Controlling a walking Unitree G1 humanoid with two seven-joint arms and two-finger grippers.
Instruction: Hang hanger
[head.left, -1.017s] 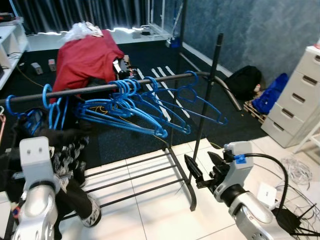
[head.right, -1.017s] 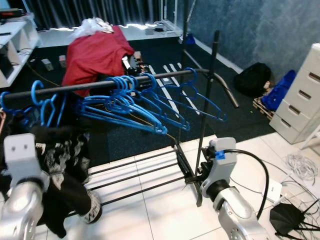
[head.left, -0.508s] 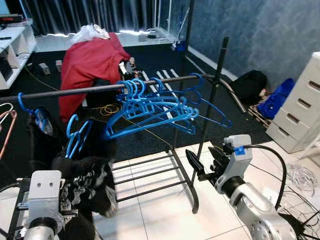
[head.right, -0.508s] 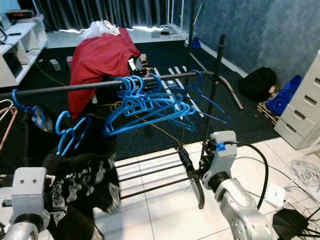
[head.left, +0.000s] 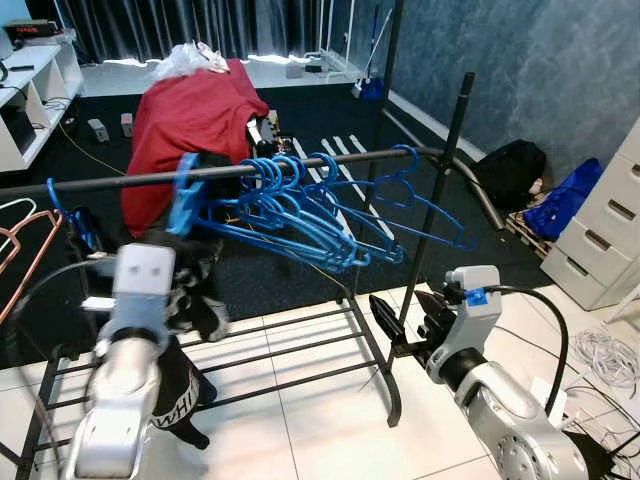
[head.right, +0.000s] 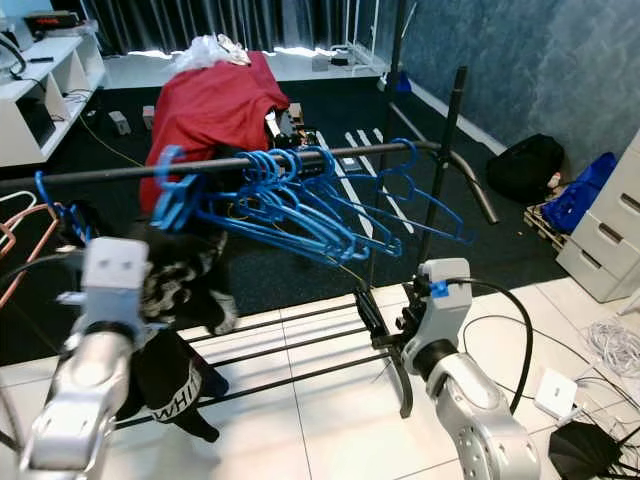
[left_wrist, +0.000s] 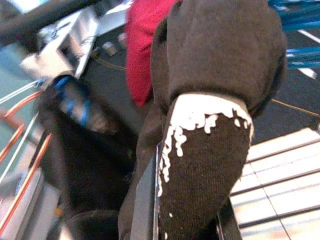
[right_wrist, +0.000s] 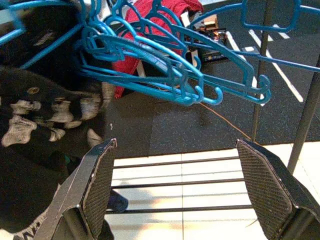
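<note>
At nine o'clock, the left gripper (left_wrist: 180, 220) grips a black garment (head.left: 185, 290), its blue hanger (head.left: 185, 195) not yet hooked on the rail (head.left: 90, 181); next, hook it there. At four o'clock, the right gripper (right_wrist: 185, 190) gapes, empty.

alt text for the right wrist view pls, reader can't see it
The right gripper, its two black fingers spread wide and holding nothing, faces a cluster of blue hangers on the clothes rack. A black garment with white print hangs beside them; the rack's lower bars cross white floor tiles.
</note>
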